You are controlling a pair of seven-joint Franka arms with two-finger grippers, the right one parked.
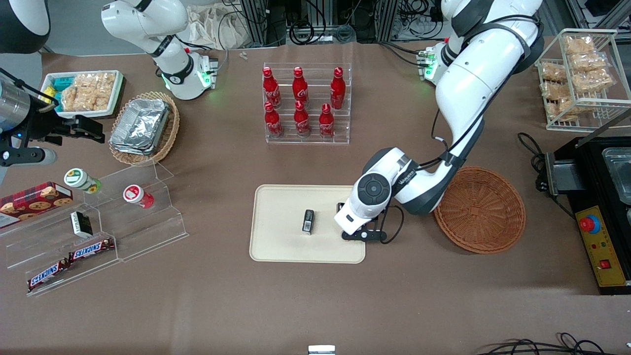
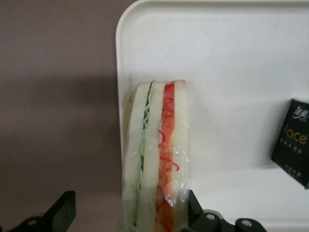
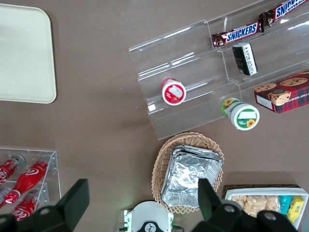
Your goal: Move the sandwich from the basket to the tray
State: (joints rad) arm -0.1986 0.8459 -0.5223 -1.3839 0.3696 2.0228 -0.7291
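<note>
front view — my gripper (image 1: 356, 228): low over the edge of the flat cream-beige rectangular tray (image 1: 281, 246) that lies toward the working arm's end of the table; my wrist housing covers the fingers here.
front view — round reddish-brown woven wicker basket (image 1: 480, 209): on the brown table (image 1: 315, 305), just beside the tray, toward the working arm's end; nothing shows in it.
front view — small black packet (image 1: 308, 221): lies on the tray, near my gripper.
front view — clear acrylic rack of red cola bottles (image 1: 306, 103): farther from the camera than the tray.
front view — pale oval wicker basket with foil containers (image 1: 144, 127): toward the parked arm's end.
left wrist view — triangular white-bread sandwich in clear wrap (image 2: 159, 159): stands on edge between my fingers, green filling in one seam, orange-red in the other; it sits over the tray, just inside its rim (image 2: 119, 63).
left wrist view — my fingers (image 2: 62, 212): spread apart; one pad touches the orange-red side of the sandwich, the other stands well clear of the green side, so there is no clamp.
left wrist view — black packet (image 2: 293, 142): flat on the tray, apart from the sandwich.
right wrist view — tray corner (image 3: 29, 63): on the table, near a stepped clear acrylic stand holding chocolate bars (image 3: 236, 34).
</note>
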